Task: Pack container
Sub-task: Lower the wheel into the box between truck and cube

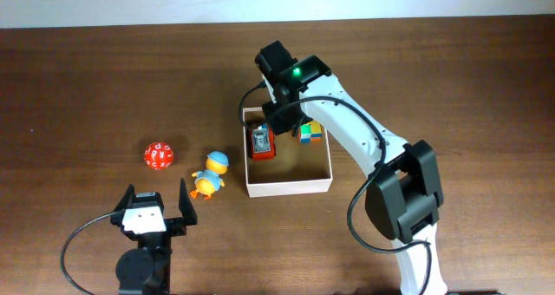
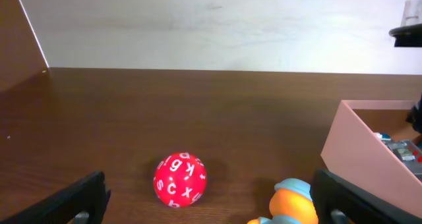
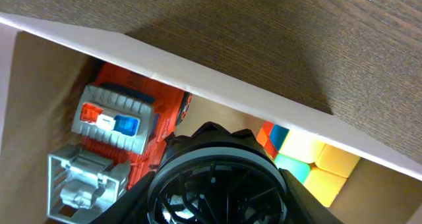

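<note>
The container [image 1: 286, 187] is a square shallow box with white walls and a tan inside, at the table's middle. It holds a red toy truck [image 1: 261, 142] and a multicoloured cube [image 1: 310, 132]. My right gripper [image 1: 284, 121] hangs over the container's far side, shut on a black round ribbed object [image 3: 221, 184]. The right wrist view shows the truck [image 3: 122, 128], the cube [image 3: 316, 161] and the container's wall [image 3: 231, 85]. My left gripper [image 1: 158, 205] is open and empty at the front left. A red lettered ball [image 2: 179, 179] and an orange duck toy [image 2: 293, 203] lie ahead of it.
The red ball [image 1: 158, 155] and the duck toy [image 1: 209, 173] lie on the table left of the container. The container's wall [image 2: 362, 145] shows at the right of the left wrist view. A pale wall runs behind the table's far edge.
</note>
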